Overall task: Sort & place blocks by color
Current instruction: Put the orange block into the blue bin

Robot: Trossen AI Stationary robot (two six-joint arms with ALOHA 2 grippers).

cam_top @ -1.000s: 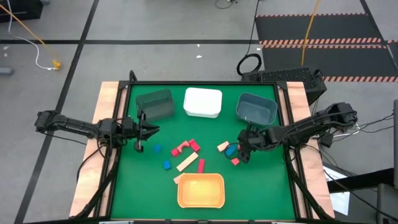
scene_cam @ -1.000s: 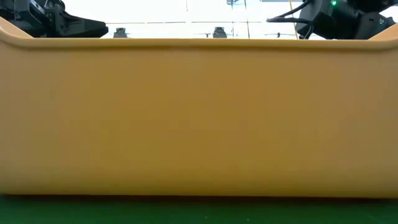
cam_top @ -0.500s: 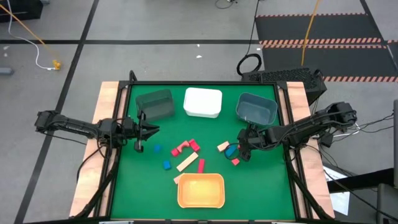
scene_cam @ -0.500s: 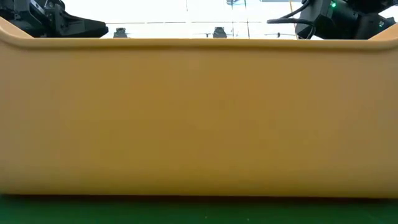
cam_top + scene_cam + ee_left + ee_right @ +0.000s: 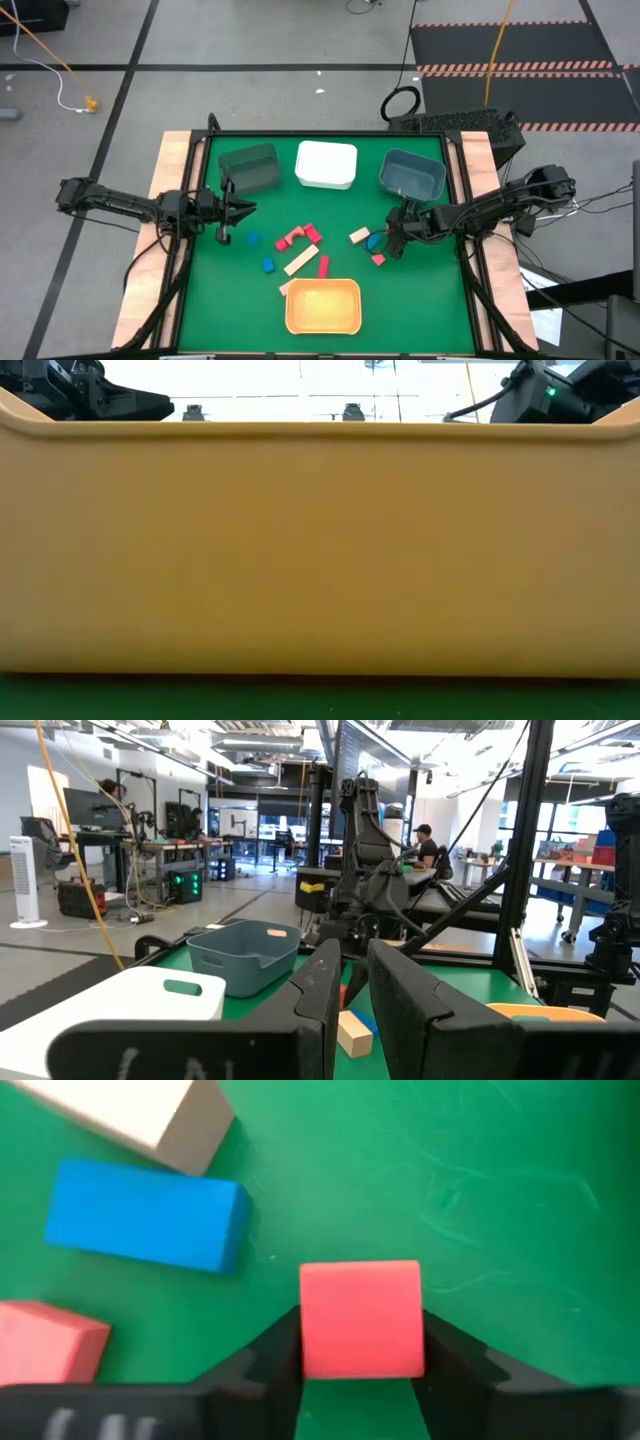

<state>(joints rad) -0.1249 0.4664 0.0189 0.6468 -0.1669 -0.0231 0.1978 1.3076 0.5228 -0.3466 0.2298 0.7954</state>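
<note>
Gripping a red cube [image 5: 360,1320], my right gripper [image 5: 393,238] hovers at four o'clock. Orange bin [image 5: 322,306] looks bare; it blocks the low view. Left gripper [image 5: 232,210] sits narrow.

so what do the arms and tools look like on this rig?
Both arms are dark, slim and jointed, with black cables trailing off the table sides. The left tool and right tool each end in two flat black fingers. The low view shows a small green light on one arm.
</note>
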